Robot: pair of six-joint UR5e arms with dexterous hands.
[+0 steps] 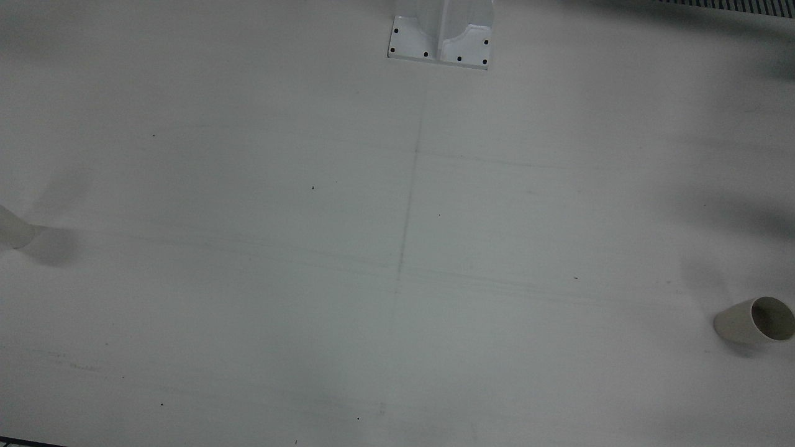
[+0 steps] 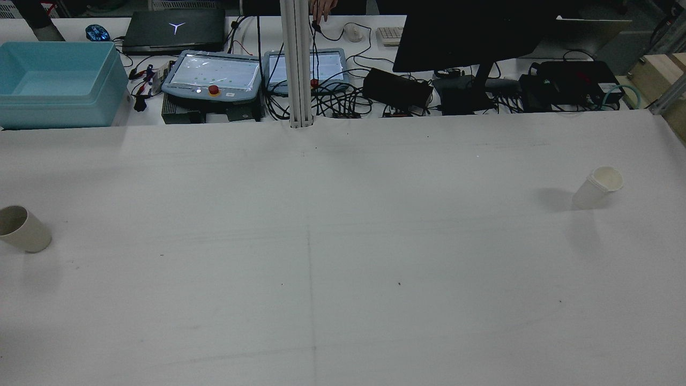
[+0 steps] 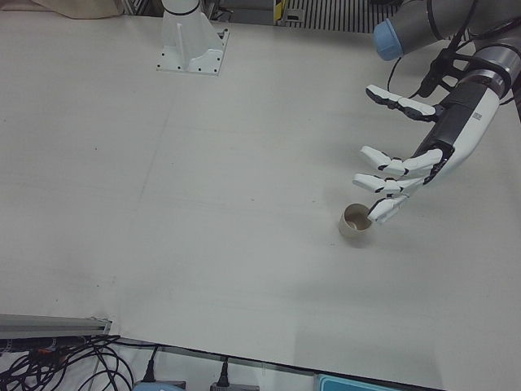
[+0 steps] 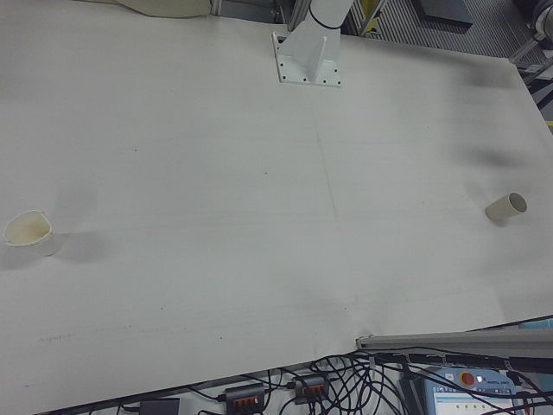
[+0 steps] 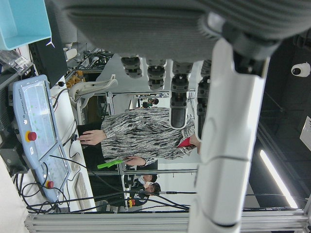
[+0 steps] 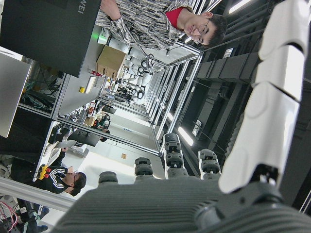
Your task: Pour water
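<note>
Left-front view gives you the only outside look at a hand: your left hand (image 3: 407, 175), white segmented plastic with black joints on a grey forearm, reaches in from that view's right edge, palm turned down and inward, fingers spread wide and holding nothing. Its lowest fingertips (image 3: 383, 210) only look close to the rim of the beige paper cup (image 3: 356, 222), which stands upright on the matte white table (image 3: 203, 204); they are really high above the table.

In the rear view that same cup (image 2: 21, 229) sits at the table's left edge, and no arm shows there at all. The white paper cup (image 2: 597, 187), seemingly several nested together, stands upright well apart on the right side; the right-front view shows its pale empty interior (image 4: 28, 233).

Your right hand (image 6: 204, 194) appears only in its own camera: dark ribbed palm, fingers stretched out straight and apart, nothing in them. The left hand view likewise shows extended fingers (image 5: 177, 92) against the lab background.
</note>
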